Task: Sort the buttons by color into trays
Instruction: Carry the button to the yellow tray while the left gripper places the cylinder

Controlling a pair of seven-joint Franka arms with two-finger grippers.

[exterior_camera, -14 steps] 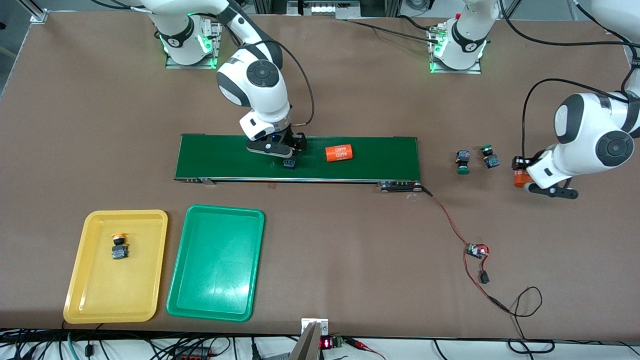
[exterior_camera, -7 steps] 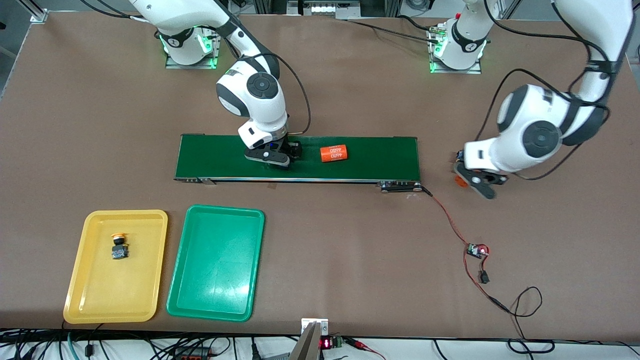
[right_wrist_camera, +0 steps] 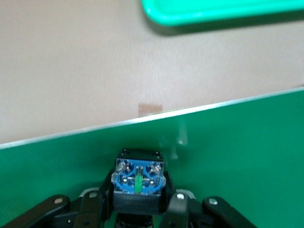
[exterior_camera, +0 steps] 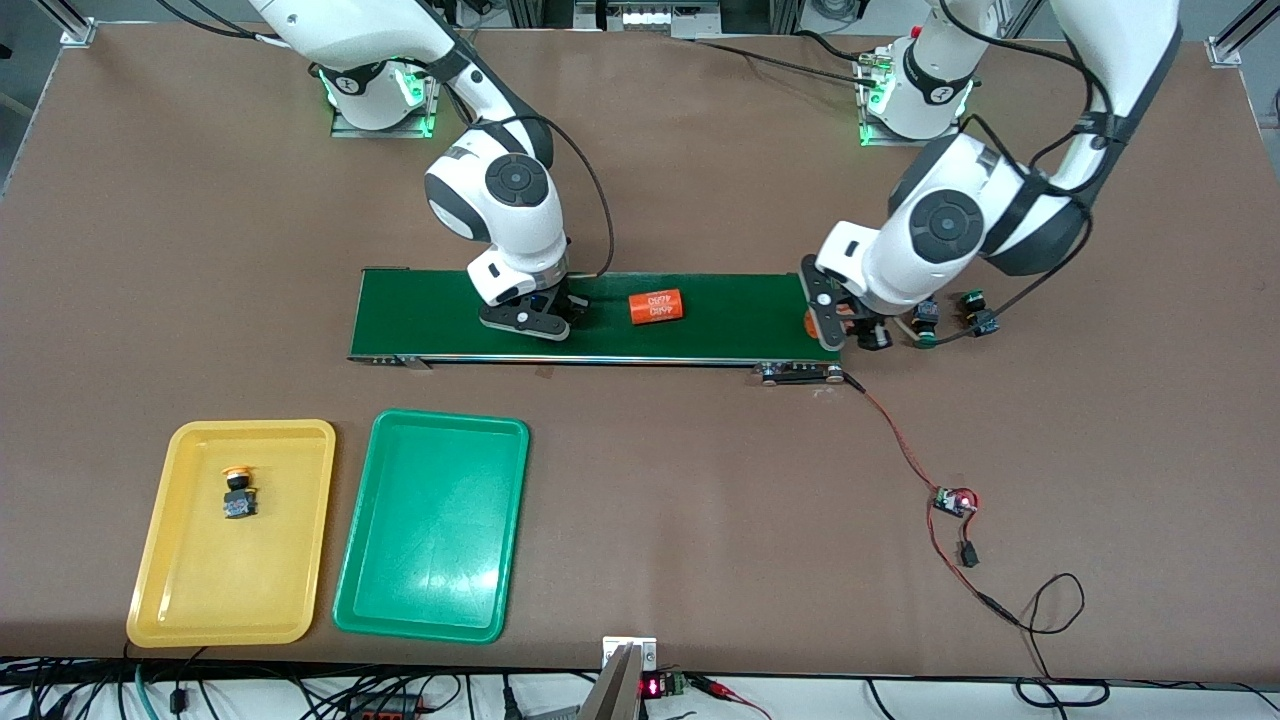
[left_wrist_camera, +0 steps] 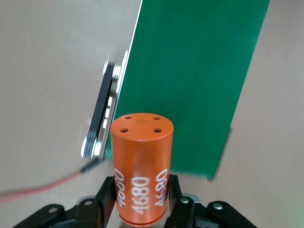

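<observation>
My right gripper [exterior_camera: 532, 318] is down on the conveyor belt [exterior_camera: 740, 300], shut on a button [right_wrist_camera: 138, 178] with a black-and-blue body; its cap is hidden. My left gripper [exterior_camera: 825, 325] hangs over the belt's end toward the left arm's side, shut on an orange cylinder [left_wrist_camera: 141, 166] printed 4680. A yellow-orange button [exterior_camera: 237, 493] lies in the yellow tray [exterior_camera: 160, 570]. The green tray [exterior_camera: 430, 590] beside it holds nothing. Two green buttons [exterior_camera: 925, 325] [exterior_camera: 978, 315] lie on the table off that belt end, partly covered by the left arm.
A second orange cylinder [exterior_camera: 655, 307] lies on the belt between the two grippers. A red wire runs from the belt's end to a small circuit board [exterior_camera: 955, 500] nearer the front camera. The green tray's rim [right_wrist_camera: 213, 12] shows in the right wrist view.
The right gripper has closed on the button on the belt. The left arm swung in from its end of the table to the belt's end with its cylinder. The loose cylinder drifted toward the right gripper.
</observation>
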